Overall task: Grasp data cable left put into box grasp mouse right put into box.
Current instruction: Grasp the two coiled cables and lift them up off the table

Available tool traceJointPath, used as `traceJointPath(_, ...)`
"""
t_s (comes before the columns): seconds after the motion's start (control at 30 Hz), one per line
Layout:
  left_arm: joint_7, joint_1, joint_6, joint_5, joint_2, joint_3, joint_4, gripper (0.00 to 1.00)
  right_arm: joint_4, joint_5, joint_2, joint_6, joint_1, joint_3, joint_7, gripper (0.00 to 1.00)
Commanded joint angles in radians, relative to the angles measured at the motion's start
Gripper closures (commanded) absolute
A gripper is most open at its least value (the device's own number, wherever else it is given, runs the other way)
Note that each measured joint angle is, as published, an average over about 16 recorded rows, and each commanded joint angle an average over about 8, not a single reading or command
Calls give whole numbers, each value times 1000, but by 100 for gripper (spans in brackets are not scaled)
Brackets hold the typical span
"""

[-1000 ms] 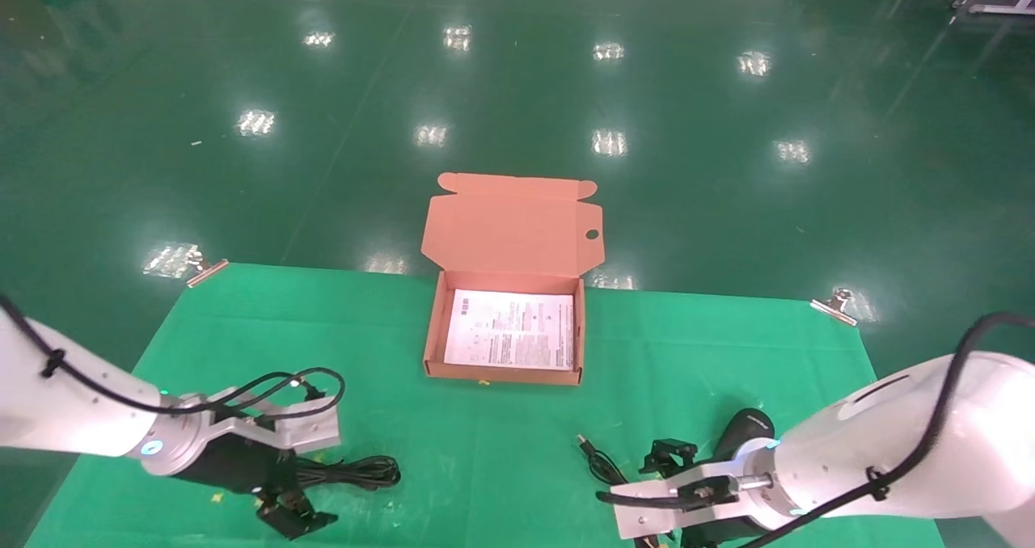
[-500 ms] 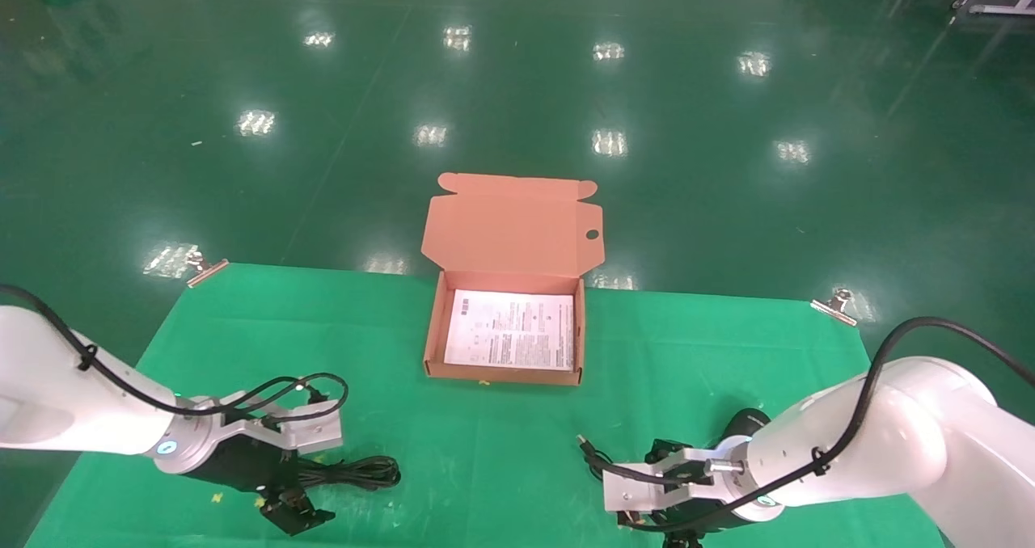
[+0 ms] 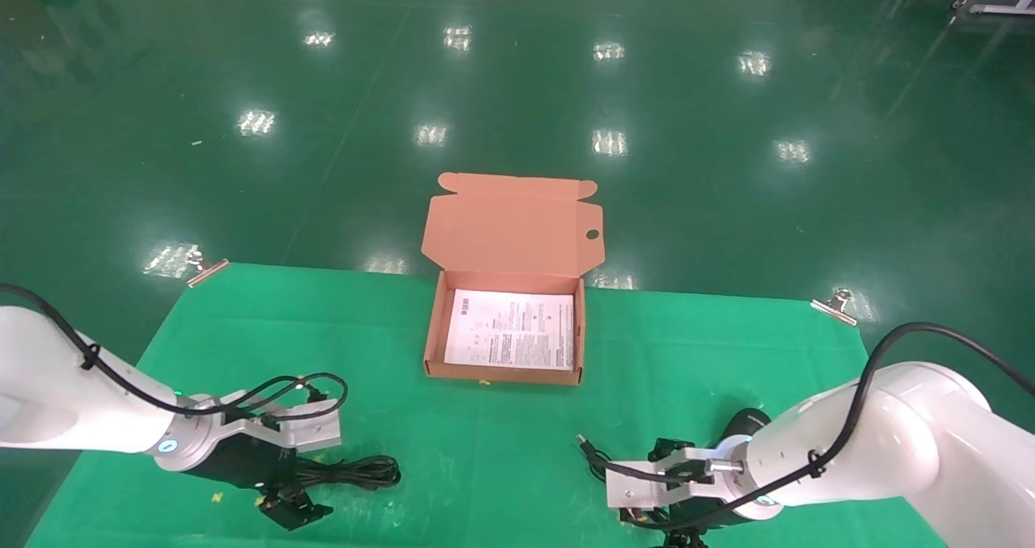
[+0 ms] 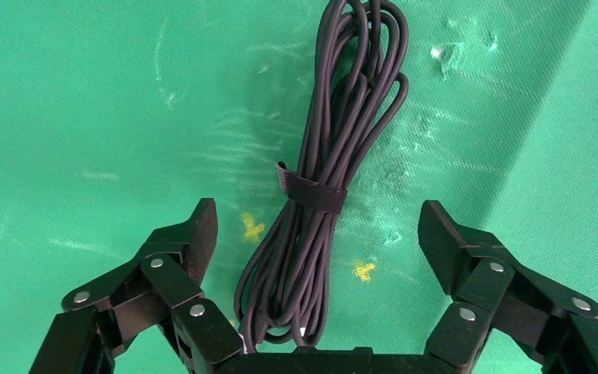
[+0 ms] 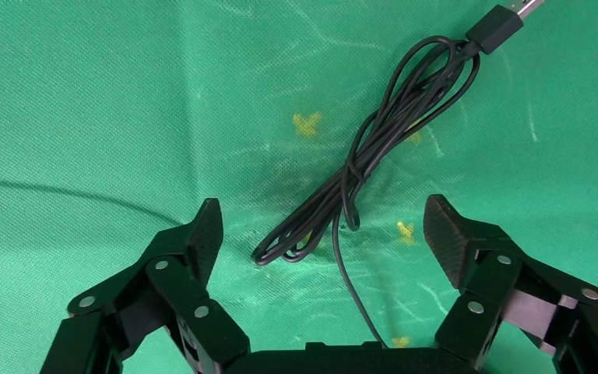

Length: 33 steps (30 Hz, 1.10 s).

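The data cable, a strapped black bundle, lies on the green cloth at the front left. My left gripper is low over its near end, open, with one jaw on each side of the bundle. The mouse is mostly hidden behind my right arm at the front right. Its thin cord with the USB plug lies between the open jaws of my right gripper. The orange box stands open at the centre, with a white leaflet inside.
The box lid stands up at the far side. The green cloth covers the table, held by metal clips at the far corners. Beyond the table edge is a glossy green floor.
My right arm has swung down and inward, bringing its gripper lower over the mouse's cord. My left gripper has sunk a little over the data cable.
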Motion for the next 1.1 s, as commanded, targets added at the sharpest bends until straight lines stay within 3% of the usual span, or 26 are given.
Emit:
traceJointPath(0.03, -2, 1, 2, 0, -1, 0, -4, 100, 2, 2, 1, -2, 1, 0, 0, 100)
traceJointPath(1.1, -8, 4, 10, -3, -6, 0, -20, 100, 11, 10, 6, -12, 5, 3, 0, 100)
